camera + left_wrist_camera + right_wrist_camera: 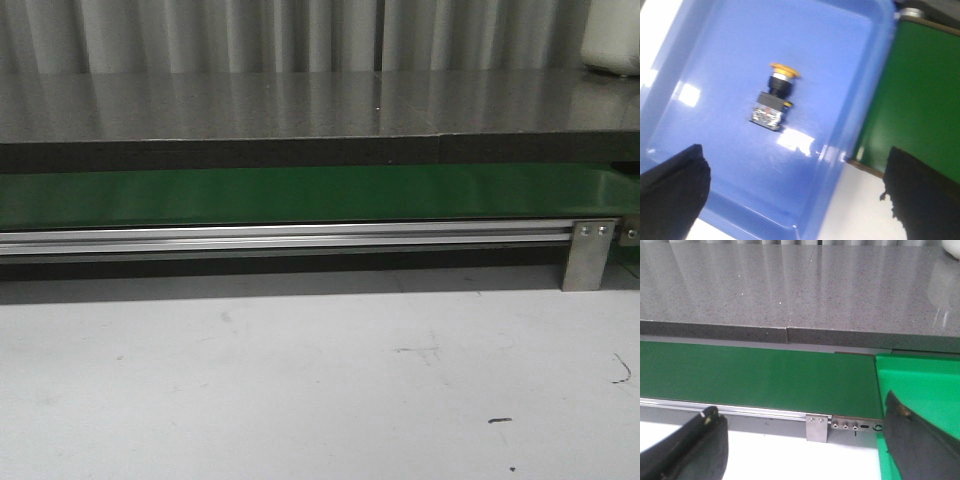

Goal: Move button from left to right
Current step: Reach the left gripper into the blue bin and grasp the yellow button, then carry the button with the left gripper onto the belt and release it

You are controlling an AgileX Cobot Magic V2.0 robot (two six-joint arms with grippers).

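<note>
The small push-button with black boxy body and rounded orange cap (774, 98) lies on its side in the shallow blue plastic tray (860, 90), which sits just beside the long green conveyor belt (300, 193). Behind the belt runs a grey speckled stone surface (300, 105); at its right end sits a green plastic bin (925, 385).

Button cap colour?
Orange-yellow, on the button lying in the blue tray. Shows best in the left wrist view.

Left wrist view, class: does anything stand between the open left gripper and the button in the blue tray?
Nothing visible does. The button lies alone on the blue tray, on its side, with bare tray floor between it and the open left gripper.
</note>
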